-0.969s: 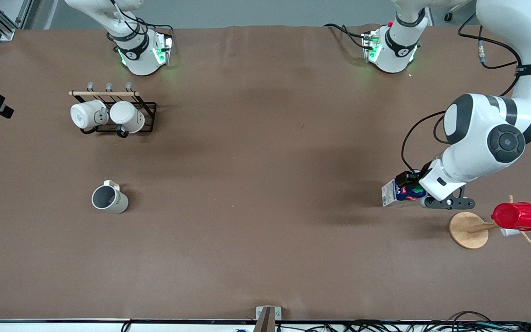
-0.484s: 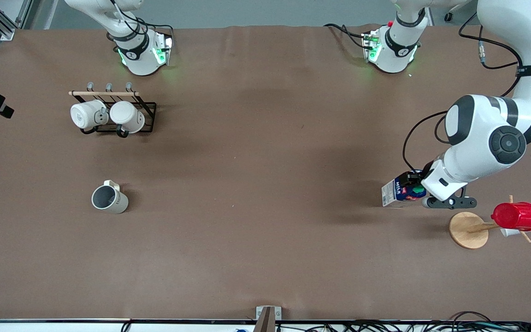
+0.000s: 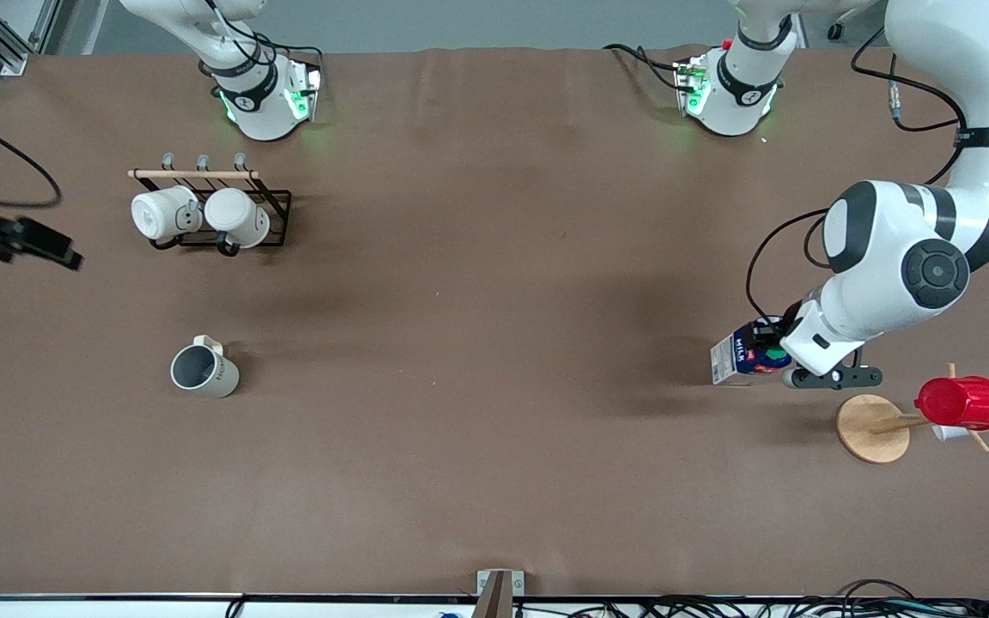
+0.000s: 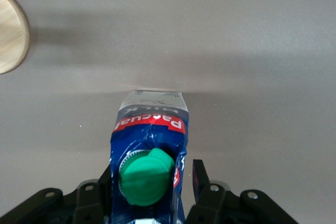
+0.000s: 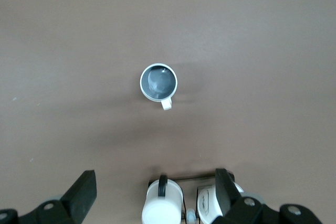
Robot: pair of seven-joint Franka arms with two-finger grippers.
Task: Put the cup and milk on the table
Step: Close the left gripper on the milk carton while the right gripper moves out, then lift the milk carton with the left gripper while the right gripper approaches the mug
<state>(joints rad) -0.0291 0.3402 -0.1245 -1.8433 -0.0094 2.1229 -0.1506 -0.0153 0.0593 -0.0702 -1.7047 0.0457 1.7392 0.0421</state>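
Observation:
The milk [image 3: 739, 354], a dark blue carton with a green cap, stands on the brown table [image 3: 477, 343] near the left arm's end; it also shows in the left wrist view [image 4: 150, 140]. My left gripper [image 3: 765, 350] [image 4: 150, 182] is around its top, open, with a small gap between one finger [image 4: 199, 174] and the carton. The cup [image 3: 203, 371] [image 5: 158, 82], cream-white with a dark grey inside, stands upright on the table toward the right arm's end. My right gripper [image 3: 35, 247] [image 5: 154, 190] is open and empty, high over the mug rack.
A black wire rack [image 3: 276, 219] holds two white mugs [image 3: 160, 213] near the right arm's base. A wooden mug tree with a round base [image 3: 872, 429] carries a red ribbed cup [image 3: 962, 402] close beside the left gripper.
The right arm's hand has come farther into the front view, and is lower. The left arm has shifted slightly; the milk stays where it was.

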